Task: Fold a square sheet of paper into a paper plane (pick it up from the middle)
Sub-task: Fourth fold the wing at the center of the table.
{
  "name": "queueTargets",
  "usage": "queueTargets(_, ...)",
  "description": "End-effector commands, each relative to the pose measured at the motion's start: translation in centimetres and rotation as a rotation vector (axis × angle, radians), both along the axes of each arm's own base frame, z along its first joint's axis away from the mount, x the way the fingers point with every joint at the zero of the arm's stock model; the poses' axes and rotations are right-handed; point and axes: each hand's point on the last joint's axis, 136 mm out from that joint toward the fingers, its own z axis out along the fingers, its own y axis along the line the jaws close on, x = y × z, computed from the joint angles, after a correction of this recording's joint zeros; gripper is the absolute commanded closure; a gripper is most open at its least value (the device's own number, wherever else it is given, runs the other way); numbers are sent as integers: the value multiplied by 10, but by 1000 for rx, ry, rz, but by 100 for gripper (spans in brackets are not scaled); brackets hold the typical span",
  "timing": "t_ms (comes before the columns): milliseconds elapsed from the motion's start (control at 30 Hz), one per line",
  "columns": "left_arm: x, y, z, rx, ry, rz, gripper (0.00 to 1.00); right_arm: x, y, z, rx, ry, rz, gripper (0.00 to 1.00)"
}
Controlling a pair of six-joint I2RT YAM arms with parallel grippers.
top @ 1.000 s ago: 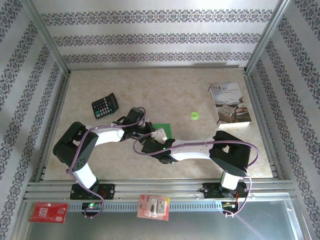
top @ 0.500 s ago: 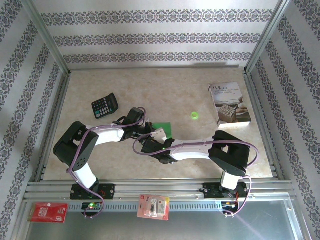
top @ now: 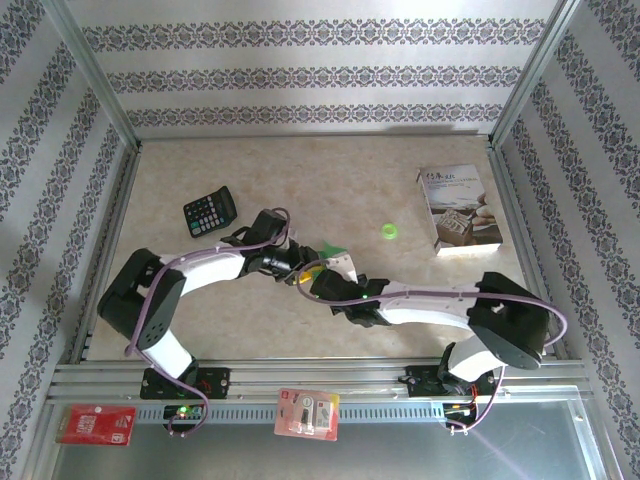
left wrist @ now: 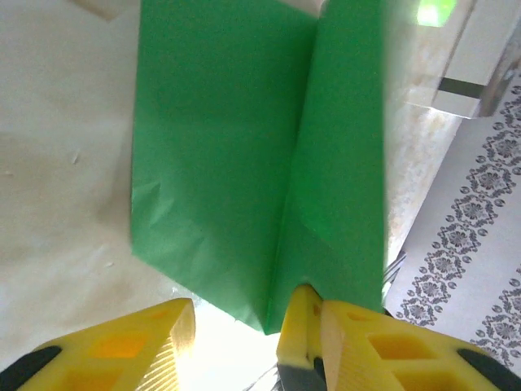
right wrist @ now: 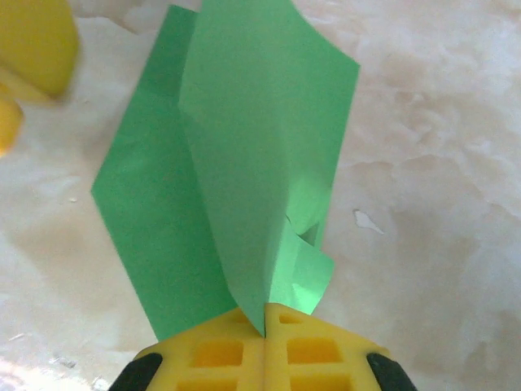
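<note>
Square sheet of paper [right wrist: 244,147], edge pinched in right gripper [right wrist: 264,314]; left gripper [left wrist: 240,326] apparently spread.

From square sheet of paper [top: 328,247] | 12 o'clock: bare table [top: 330,170] | 10 o'clock: calculator [top: 210,213] | 2 to 3 o'clock: green disc [top: 388,232], booklet [top: 458,208]

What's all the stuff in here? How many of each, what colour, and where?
paper: 1, green, creased, mid-table
calculator: 1, black, left side
disc: 1, green, right of middle
booklet: 1, white, right side
red packet: 1, red, near ledge, left
pink packet: 1, pink-white, near ledge, middle
table: 1, beige
left fingers: 2, yellow, open at paper's edge
right fingers: 2, yellow, shut on paper
</note>
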Motion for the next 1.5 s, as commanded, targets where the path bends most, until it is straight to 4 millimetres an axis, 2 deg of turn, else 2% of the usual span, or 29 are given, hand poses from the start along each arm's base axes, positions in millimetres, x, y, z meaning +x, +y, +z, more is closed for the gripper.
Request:
queueTargets(0, 3, 15, 16, 43, -84, 1, 55, -9, 18, -1, 156, 66, 81, 100)
queueTargets(367, -11, 18, -7, 22, -34, 31, 67, -14, 18, -15, 319, 169, 49, 100)
queueTargets(733, -13, 17, -19, 35, -44, 24, 70, -11, 18, 3, 476, 165, 113, 100)
queueTargets(1000, -11, 9, -17, 40, -79, -14, 67, -16, 5, 8, 509, 178, 180, 100)
queueTargets(1167, 0, 2, -6, -1, -121, -13, 61, -18, -2, 6, 483, 169, 207, 100)
queueTargets(1367, 31, 19, 9, 4, -214, 43, 50, -18, -7, 3, 458, 161, 211, 100)
queueTargets(1467, 45, 14, 16, -36, -213, 43, 44, -19, -8, 1, 449, 163, 213, 100)
